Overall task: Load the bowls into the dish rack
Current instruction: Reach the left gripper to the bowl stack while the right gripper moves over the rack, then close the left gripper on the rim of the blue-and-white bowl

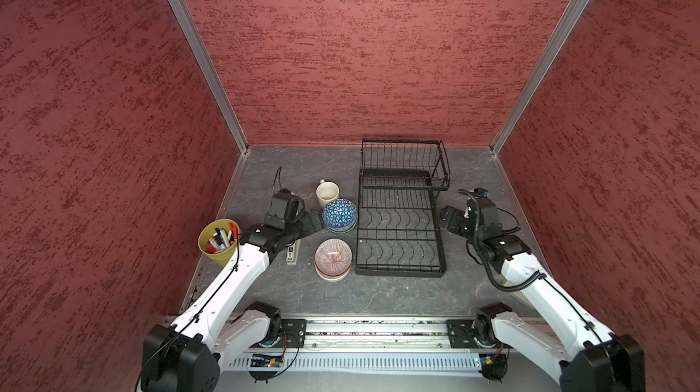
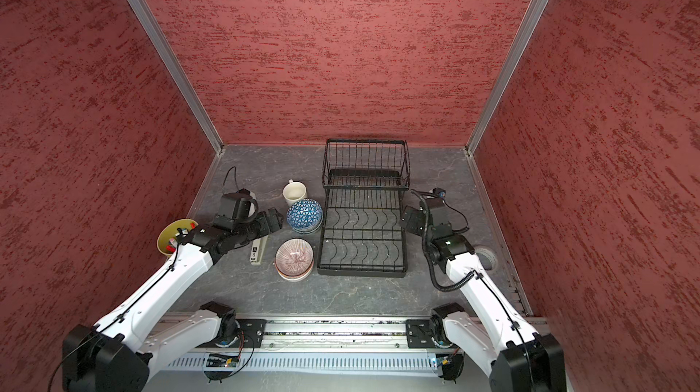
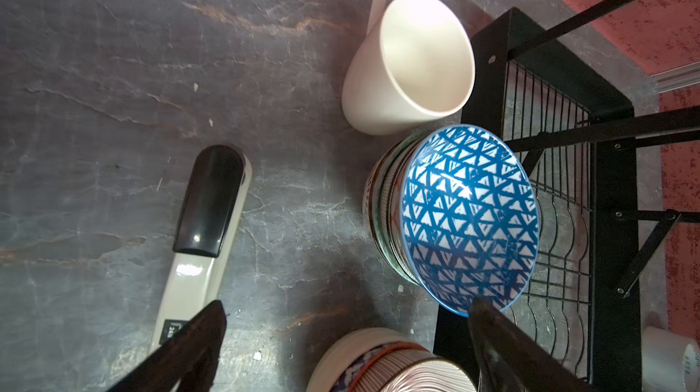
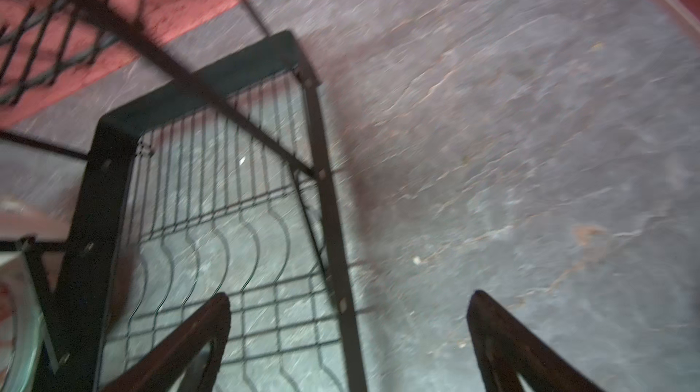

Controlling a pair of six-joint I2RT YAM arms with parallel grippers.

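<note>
Right, both claws gape wide, nothing held. The left gripper (image 3: 346,314) sits just beside the blue-triangle bowl (image 1: 339,213); one fingertip (image 3: 492,329) overlaps its rim in the wrist view, contact unclear. Bowls stacked under it show only as edge slivers, count unreadable. The pink-striped bowl (image 1: 333,255) tops a second stack nearer the table (image 1: 378,295) front edge, cropped in that wrist view. Both stacks stand just beside the dish rack (image 1: 399,227). The right gripper (image 4: 350,301) hovers at the rack's opposite side; its wrist view is blurred. The stapler (image 1: 293,255) is half hidden under the left arm.
</note>
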